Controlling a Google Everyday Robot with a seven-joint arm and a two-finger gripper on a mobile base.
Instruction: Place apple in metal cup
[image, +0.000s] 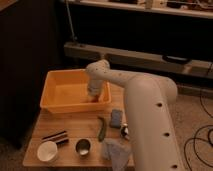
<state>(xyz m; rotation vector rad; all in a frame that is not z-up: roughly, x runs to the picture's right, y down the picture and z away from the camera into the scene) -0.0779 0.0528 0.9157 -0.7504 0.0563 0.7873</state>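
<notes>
Now your gripper (93, 94) sits inside the orange bin (50, 107), the apple (93, 99) just beneath it; its grip I cannot tell. A loose hold could drop the fruit short of the metal cup (82, 147), well apart from the gripper.

Two cups stand at the lower left of the frame, one white cup (47, 151) and one metal cup (82, 146), on one wooden table (75, 122). Also on it are one orange bin (52, 102), one green vegetable (102, 129), one blue-grey sponge (117, 118) and one crumpled grey cloth (116, 151). One gripper (92, 93) sits inside the bin at centre frame, by one apple (93, 99).
</notes>
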